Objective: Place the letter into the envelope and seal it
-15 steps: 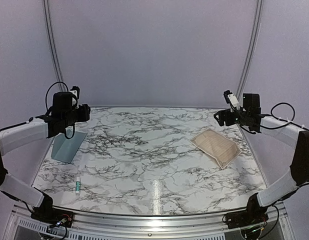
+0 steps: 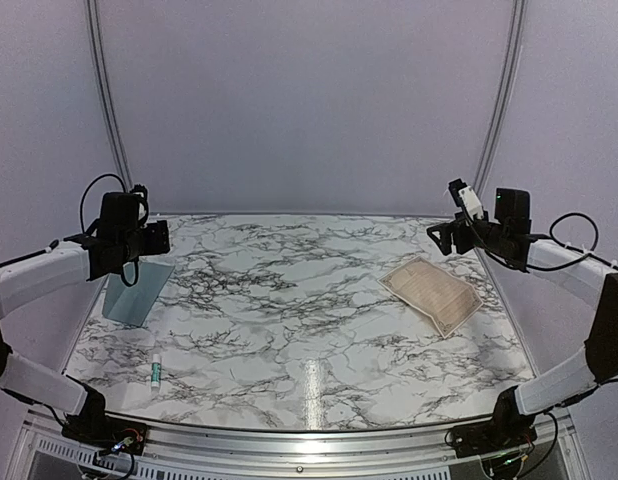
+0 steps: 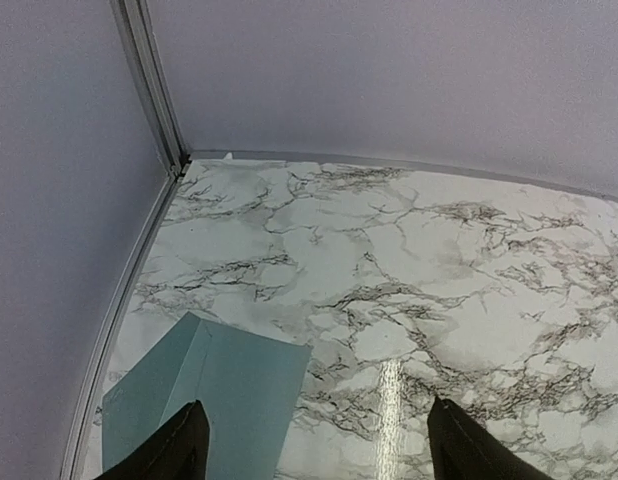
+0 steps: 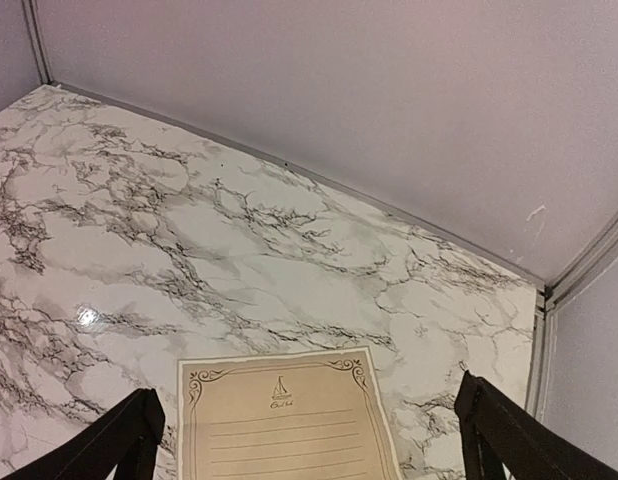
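Right wrist view shows the letter [image 4: 284,418] flat on the table [image 4: 189,250] at 6 o'clock, between the right gripper [image 4: 319,440] fingers, which are wide apart and untouching. The left gripper [image 3: 314,445] is also spread, with the envelope [image 3: 204,400] at 7 o'clock beneath its left finger [image 3: 169,450].

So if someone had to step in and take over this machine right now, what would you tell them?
Left gripper: open, empty, held above the envelope at the table's left edge.
Right gripper: open, empty, held above the letter on the right side.
Envelope: lies on the table, flap raised. Letter: lies flat, face up, far from the envelope.
A small tube lies near the front left.
Done: nothing yet; neither thing is gripped.
Left: pick up the letter, slide it into the envelope, close and seal the flap.
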Available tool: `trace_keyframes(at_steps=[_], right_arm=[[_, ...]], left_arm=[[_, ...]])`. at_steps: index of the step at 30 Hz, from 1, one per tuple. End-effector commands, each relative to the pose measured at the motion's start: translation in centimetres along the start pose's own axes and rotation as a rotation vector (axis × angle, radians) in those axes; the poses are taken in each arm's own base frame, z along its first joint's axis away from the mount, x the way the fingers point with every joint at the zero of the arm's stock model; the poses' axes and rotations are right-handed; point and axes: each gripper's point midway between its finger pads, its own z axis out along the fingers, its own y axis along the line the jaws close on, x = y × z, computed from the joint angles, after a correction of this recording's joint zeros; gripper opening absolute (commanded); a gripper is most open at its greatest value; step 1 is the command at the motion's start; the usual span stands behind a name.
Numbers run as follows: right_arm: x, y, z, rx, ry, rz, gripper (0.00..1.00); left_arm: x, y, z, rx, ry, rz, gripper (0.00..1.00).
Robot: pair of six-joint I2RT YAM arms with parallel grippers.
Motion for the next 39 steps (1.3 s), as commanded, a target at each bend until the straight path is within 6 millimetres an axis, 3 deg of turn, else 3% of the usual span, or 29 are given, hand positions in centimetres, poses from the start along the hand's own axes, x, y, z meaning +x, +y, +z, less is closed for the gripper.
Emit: trace_keyframes(at_steps=[1, 7, 10, 14, 20, 23, 27, 34, 39], right_arm=[[-1.6, 0.9, -1.0, -0.063, -0.067, -0.084, 0.98], [-1.4, 2.0, -1.1, -0.129, -0.066, -0.085, 0.95], [-1.2, 1.9, -1.0, -0.134, -0.056, -0.082, 0.93], [-0.4, 0.8, -0.2, -0.080, -0.022, -0.086, 0.89], [0.7, -2.5, 0.9, 0.050, 0.100, -0.070, 0.79], [3.2, -3.1, 1.4, 0.073, 0.209, -0.078, 0.72], [7.5, -4.2, 1.4, 0.144, 0.355, -0.086, 0.71], [12.9, -2.7, 2.0, 0.053, 0.530, -0.087, 0.75], [15.4, -3.5, 2.5, 0.089, 0.625, -0.076, 0.74]], left_arm=[[2.3, 0.6, 0.4, -0.027, 0.111, 0.019, 0.76], [5.4, 0.2, 1.5, -0.017, 0.238, 0.022, 0.62], [6.9, -1.0, 2.2, 0.033, 0.298, 0.001, 0.57], [8.0, -5.3, 2.8, 0.192, 0.363, -0.006, 0.54], [8.7, -11.8, 1.4, 0.355, 0.362, 0.022, 0.54], [8.9, -15.3, -0.3, 0.457, 0.336, 0.051, 0.55], [8.2, -19.2, -2.6, 0.572, 0.251, 0.065, 0.55], [7.2, -23.9, -5.6, 0.739, 0.173, 0.062, 0.55], [7.5, -26.3, -7.4, 0.818, 0.173, 0.096, 0.52]])
